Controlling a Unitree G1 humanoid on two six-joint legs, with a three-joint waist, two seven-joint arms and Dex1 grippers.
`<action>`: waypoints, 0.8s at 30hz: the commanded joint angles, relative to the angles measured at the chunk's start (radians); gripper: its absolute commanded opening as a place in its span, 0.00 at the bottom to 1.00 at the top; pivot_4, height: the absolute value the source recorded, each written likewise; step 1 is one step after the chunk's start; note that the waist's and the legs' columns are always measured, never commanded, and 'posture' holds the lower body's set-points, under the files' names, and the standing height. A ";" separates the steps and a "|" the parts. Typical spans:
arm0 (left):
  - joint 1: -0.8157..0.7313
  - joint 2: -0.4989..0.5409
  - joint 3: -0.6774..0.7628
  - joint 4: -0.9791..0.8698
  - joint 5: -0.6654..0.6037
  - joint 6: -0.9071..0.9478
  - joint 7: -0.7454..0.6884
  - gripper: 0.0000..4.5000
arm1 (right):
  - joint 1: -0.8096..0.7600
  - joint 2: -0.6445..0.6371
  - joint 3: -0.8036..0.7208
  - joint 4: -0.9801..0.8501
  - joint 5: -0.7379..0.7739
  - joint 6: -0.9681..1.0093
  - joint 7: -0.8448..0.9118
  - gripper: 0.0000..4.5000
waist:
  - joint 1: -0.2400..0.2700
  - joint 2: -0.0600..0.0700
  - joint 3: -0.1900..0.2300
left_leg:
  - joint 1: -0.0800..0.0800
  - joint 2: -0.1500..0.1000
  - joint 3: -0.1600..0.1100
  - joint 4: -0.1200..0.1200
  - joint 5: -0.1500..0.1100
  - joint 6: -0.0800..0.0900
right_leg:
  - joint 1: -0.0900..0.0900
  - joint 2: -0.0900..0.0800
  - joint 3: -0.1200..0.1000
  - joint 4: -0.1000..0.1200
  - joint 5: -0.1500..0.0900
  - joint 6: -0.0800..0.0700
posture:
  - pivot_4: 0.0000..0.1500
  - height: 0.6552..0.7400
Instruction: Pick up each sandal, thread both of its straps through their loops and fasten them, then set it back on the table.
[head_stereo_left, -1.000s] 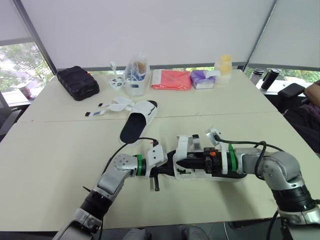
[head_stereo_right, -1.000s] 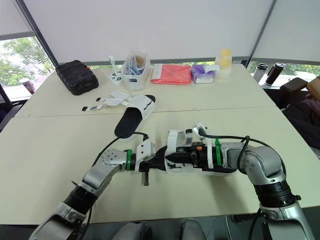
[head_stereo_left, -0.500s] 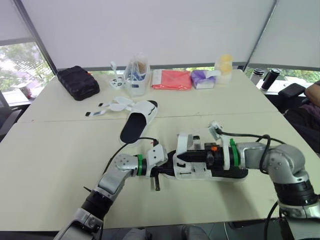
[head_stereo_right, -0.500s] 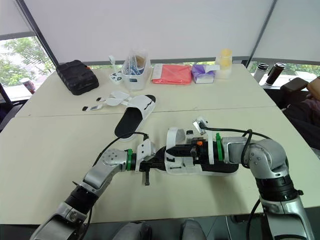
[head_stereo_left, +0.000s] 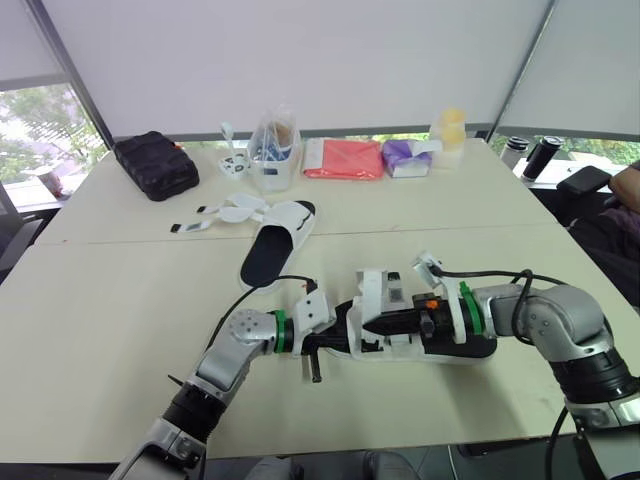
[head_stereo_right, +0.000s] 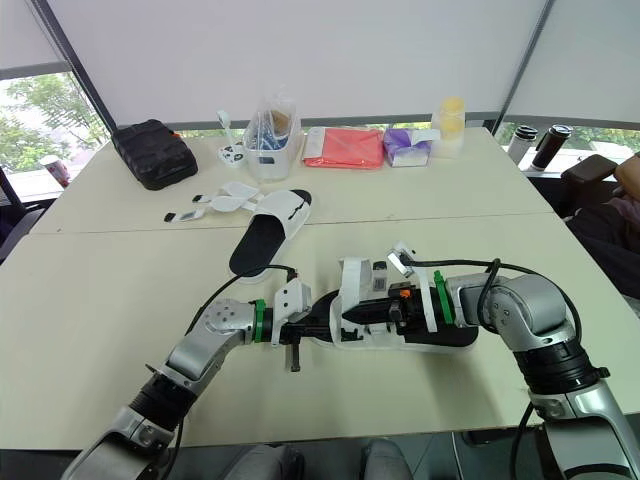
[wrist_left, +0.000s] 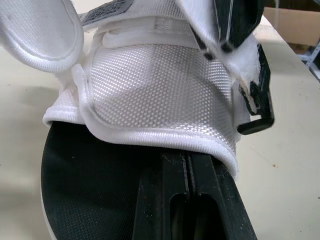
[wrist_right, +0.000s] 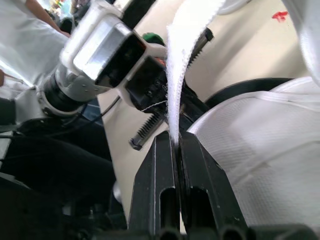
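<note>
Stretching across the whole scene: pale table (head_stereo_left: 100, 300), cluttered along its far edge. Near edge, just right of centre: white sandal (head_stereo_left: 400, 348) with black footbed, between both arms, resting on the tabletop or just above it, cannot tell which. Farther off, left of centre: second sandal (head_stereo_left: 272, 243), straps loose, well apart from either arm. Left gripper (wrist_left: 186, 165) pressed together on the near sandal's left end, under the white upper. Right gripper (wrist_right: 175, 140) pinching a white strap (wrist_right: 187, 50), held upright.

Black case (head_stereo_left: 155, 165) and pink packet (head_stereo_left: 343, 159) lie apart.
</note>
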 joint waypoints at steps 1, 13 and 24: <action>0.022 0.009 -0.012 0.038 0.028 0.041 0.023 0.00 | 0.007 -0.031 0.054 -0.008 -0.084 -0.087 0.037 0.02 | 0.000 0.000 0.000 | 0.000 0.000 0.000 0.000 0.000 0.000 | 0.000 0.000 0.000 0.000 0.000 0.000 | 1.00 1.00; 0.018 0.007 -0.011 0.045 0.027 0.041 0.019 0.00 | -0.043 -0.087 0.144 -0.003 -0.261 -0.347 0.229 0.02 | 0.000 0.000 0.000 | 0.000 0.000 0.000 0.000 0.000 0.000 | 0.000 0.000 0.000 0.000 0.000 0.000 | 1.00 1.00; 0.020 0.002 -0.003 0.045 0.026 0.046 0.031 0.00 | -0.140 -0.045 0.200 0.065 -0.388 -0.509 0.340 0.02 | 0.000 0.000 0.000 | 0.000 0.000 0.000 0.000 0.000 0.000 | 0.000 0.000 0.000 0.000 0.000 0.000 | 1.00 1.00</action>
